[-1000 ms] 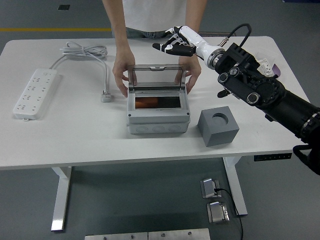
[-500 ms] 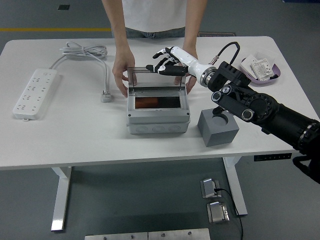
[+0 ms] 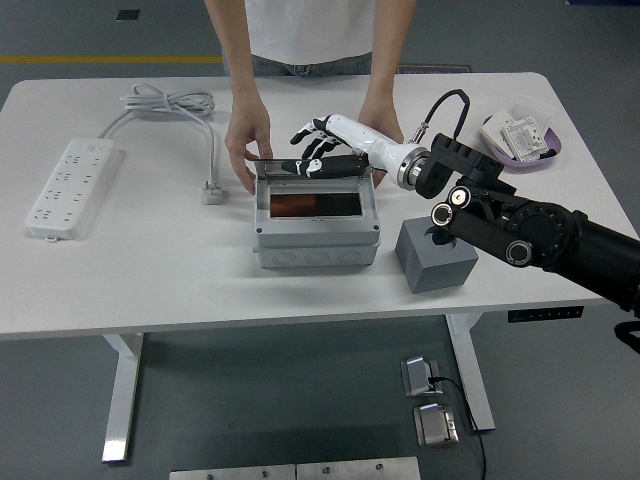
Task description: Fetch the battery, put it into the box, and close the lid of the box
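Centre frame: right hand [image 3: 318,150], fingers spread, rests on the box [image 3: 316,215] lid [image 3: 308,167] (half-down); next, press it shut.

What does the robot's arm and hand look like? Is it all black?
Not all black. The right arm is chunky and black, with round silvery joint caps and a black cable looping above the wrist. The right hand is white with five fingers that have black parts, joined by a shiny metal wrist ring. The person's arms across the table are bare.
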